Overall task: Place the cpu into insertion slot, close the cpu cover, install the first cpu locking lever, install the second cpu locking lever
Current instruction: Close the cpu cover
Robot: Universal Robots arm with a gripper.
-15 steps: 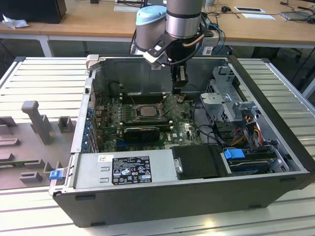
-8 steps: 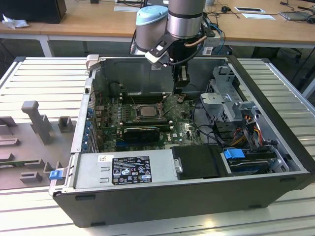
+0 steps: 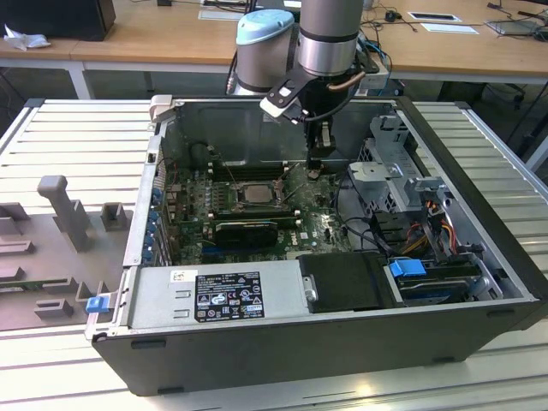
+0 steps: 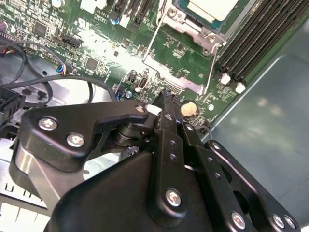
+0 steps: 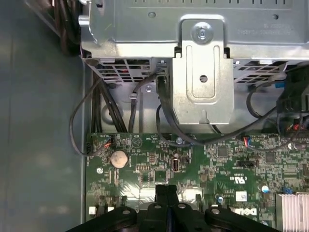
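Robotics lab, test bench in full view!

Here's a grey robot arm point(image 3: 325, 34) with its gripper point(image 3: 314, 164) down inside an open computer case point(image 3: 342, 351). The case lies flat on a slatted metal worktable point(image 3: 86, 145), and grey moulded fixtures point(image 3: 60, 205) sit at the exterior view's left. Behind all that run long wooden desks point(image 3: 154, 34) with papers point(image 3: 432, 15) on them, office-style: a research workspace with a robot rig.

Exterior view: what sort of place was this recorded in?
Likely a robotics lab or workshop: an open computer case sits on a ribbed metal table, a robot arm reaches into it, and wooden desks stand behind.
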